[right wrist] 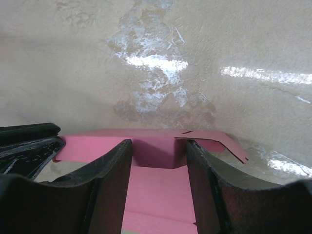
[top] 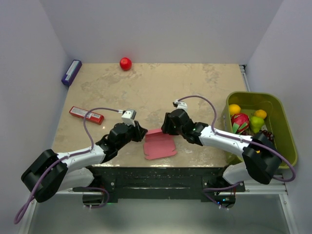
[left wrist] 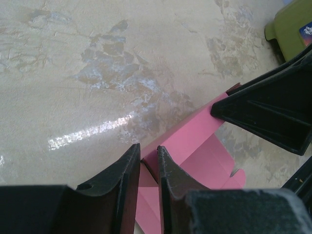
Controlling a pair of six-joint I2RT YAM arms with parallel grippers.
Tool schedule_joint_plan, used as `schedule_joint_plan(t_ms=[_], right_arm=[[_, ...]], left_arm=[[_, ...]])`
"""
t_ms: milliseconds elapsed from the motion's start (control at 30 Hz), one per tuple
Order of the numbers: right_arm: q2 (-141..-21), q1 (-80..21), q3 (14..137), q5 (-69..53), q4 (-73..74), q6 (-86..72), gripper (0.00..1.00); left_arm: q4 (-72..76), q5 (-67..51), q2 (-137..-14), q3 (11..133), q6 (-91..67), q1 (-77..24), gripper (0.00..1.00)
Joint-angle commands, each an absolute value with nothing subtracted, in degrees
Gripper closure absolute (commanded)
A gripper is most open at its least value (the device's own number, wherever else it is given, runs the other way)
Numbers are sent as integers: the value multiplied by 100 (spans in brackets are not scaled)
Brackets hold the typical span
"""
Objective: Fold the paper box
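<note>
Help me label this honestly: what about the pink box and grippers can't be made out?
Top view: far corners of the paper box, under the left gripper and right gripper.
Left wrist view: its near part, cut by the bottom edge.
Right wrist view: its sides, behind the fingers.

Red ball, red packet, green bin

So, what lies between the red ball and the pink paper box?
Only bare table between red ball and paper box; the top view shows it.
</note>
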State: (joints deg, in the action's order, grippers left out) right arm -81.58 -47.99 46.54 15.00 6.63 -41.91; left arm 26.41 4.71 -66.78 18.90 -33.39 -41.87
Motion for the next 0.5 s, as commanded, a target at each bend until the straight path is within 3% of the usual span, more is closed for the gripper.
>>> schedule_joint_plan(t_ms=[0, 467], right_arm=[[-8033, -4702, 4272, 721, 63, -4631, 48], [-7673, -4307, 2989, 114, -1836, -6106, 60]], left_arm=[[1978, 554, -6768, 1872, -3190, -4245, 76], [1995, 554, -6759, 1872, -3191, -4254, 76]])
